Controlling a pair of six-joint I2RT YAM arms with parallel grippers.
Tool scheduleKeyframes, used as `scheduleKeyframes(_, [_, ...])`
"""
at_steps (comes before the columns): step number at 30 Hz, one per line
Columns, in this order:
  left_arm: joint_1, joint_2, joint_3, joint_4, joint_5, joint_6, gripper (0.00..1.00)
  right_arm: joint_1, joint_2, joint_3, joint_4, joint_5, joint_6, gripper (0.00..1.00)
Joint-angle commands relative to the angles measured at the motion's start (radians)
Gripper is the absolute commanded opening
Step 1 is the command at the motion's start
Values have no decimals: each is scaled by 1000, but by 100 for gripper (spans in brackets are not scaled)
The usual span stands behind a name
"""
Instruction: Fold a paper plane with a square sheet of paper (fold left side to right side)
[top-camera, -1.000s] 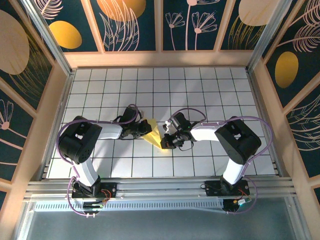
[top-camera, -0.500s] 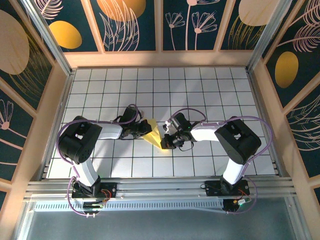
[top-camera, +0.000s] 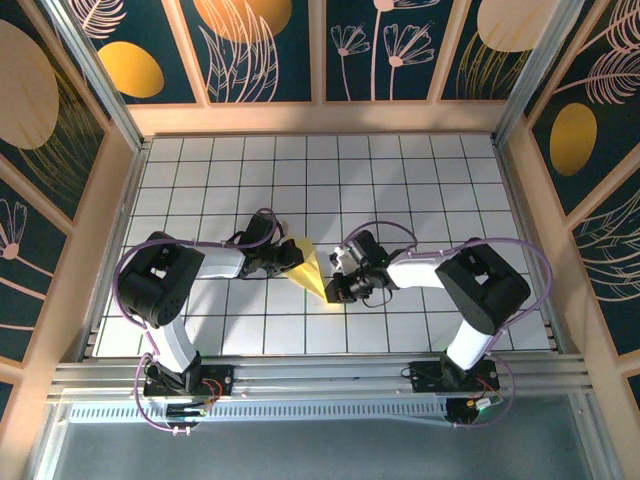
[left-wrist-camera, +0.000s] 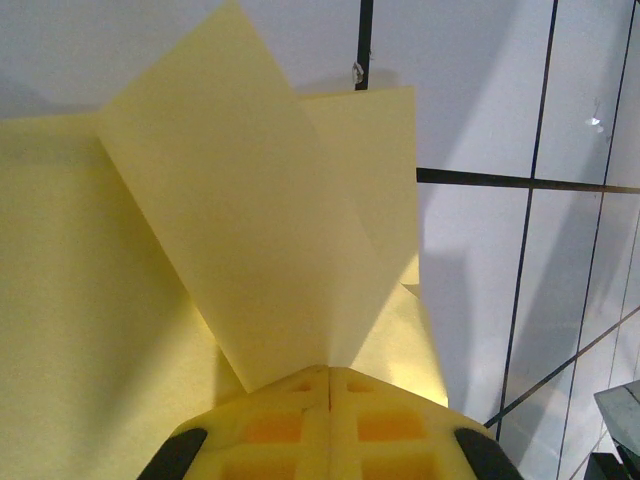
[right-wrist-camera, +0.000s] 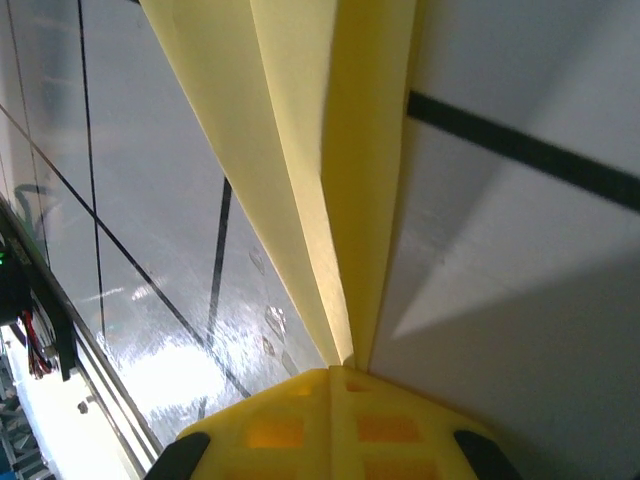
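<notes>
Gridded tabletop (top-camera: 420, 190): square sheet of paper (top-camera: 311, 268) already folded to a pointed wedge, left gripper (top-camera: 291, 261) and right gripper (top-camera: 336, 289) both clamped onto it; final dart folds likely remain.

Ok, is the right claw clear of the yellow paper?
No, the right claw is shut on the folded paper, which sticks out from its tip.

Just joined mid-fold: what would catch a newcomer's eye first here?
The folded yellow paper stands out at the middle of the white gridded table, pinched from both sides. The left fingers are shut on its left edge with a flap raised off the sheet, and the right fingers are shut on its near point.
</notes>
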Motion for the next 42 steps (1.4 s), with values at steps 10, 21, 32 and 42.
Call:
scheduleKeyframes(10, [4,37,-5,-86,-90,2,0,-13,-139,69,-163,-53,-36,0])
scheduleKeyframes(21, [3,32,-4,-86,-84,1,0,-23,34,193,-31,-13,6,0])
scheduleKeyframes(32, [2,28,-5,-83,-85,0,0,-26,100,173,-26,16,1,0])
scheduleKeyframes(42, [3,28,-7,-83,-88,0,0,-27,136,162,-30,10,-4,0])
